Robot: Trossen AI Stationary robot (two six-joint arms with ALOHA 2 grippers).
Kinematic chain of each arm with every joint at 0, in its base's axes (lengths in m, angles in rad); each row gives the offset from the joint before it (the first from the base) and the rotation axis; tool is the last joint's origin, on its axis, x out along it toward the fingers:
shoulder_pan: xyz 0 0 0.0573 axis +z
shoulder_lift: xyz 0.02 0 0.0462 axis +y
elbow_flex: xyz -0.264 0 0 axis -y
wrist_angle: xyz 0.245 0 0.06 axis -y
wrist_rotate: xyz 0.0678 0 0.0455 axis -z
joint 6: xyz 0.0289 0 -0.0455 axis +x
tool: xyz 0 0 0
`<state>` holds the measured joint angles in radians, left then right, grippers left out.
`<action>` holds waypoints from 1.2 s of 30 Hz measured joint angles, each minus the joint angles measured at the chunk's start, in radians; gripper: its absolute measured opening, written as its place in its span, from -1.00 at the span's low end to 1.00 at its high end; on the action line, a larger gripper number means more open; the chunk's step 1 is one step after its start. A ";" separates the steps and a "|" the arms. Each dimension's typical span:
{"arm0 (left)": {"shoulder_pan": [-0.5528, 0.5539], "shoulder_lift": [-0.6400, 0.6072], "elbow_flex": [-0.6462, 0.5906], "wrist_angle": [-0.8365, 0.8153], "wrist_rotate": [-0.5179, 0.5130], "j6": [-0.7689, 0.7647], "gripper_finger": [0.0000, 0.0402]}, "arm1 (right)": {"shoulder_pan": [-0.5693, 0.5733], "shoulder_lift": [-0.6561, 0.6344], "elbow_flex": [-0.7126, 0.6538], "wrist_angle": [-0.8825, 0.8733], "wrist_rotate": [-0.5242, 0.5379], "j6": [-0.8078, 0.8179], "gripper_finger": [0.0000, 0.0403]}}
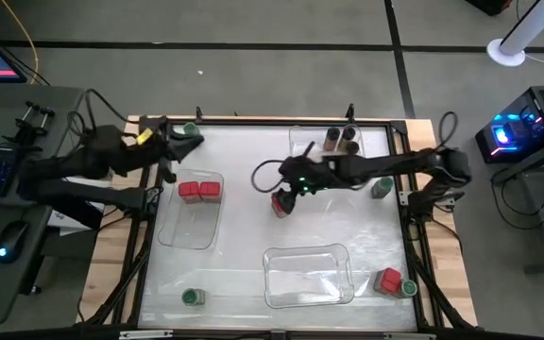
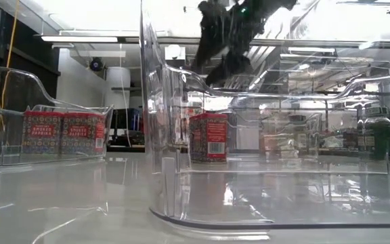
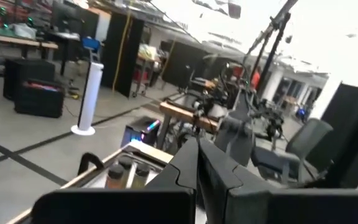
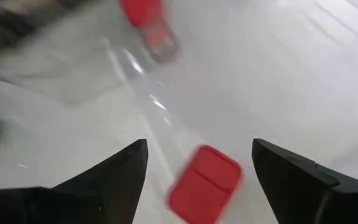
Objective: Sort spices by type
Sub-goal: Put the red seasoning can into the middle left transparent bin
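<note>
A red square-topped spice box [image 1: 280, 205] stands upright on the table's middle [image 2: 208, 135]. My right gripper [image 1: 288, 192] hovers just above it, open, and the box's red top [image 4: 205, 183] shows between the spread fingers. Two more red boxes [image 1: 199, 190] stand in the left clear tray [image 1: 173, 227]. Three brownish dark-lidded jars [image 1: 341, 142] stand in the far tray. Green-lidded jars stand at the far left corner [image 1: 190, 129], the right [image 1: 382, 188] and the near left [image 1: 191, 297]. My left gripper [image 1: 195, 144] is shut, high above the table.
An empty clear tray [image 1: 307, 276] lies at the near middle and fills the front of the low view [image 2: 181, 169]. Another red box [image 1: 388, 280] stands at the near right with something green beside it. Bare table lies between the left tray and the middle box.
</note>
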<state>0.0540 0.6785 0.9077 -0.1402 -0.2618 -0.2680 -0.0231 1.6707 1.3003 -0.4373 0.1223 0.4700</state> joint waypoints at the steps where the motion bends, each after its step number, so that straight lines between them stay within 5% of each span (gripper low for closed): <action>1: 0.000 -0.004 0.000 -0.001 -0.005 0.000 -1.00 | -0.001 0.031 0.033 -0.044 0.012 0.006 0.42; 12: 0.000 0.003 0.000 -0.096 -0.008 -0.063 -1.00 | 0.000 0.303 0.361 -0.422 0.033 0.256 0.42; 36: 0.000 0.013 0.000 -0.133 -0.007 -0.086 -1.00 | 0.039 0.413 0.380 -0.474 0.028 0.421 0.42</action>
<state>0.0536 0.6914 0.9073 -0.2733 -0.2691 -0.3540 0.0162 2.0834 1.6806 -0.9111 0.1506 0.8906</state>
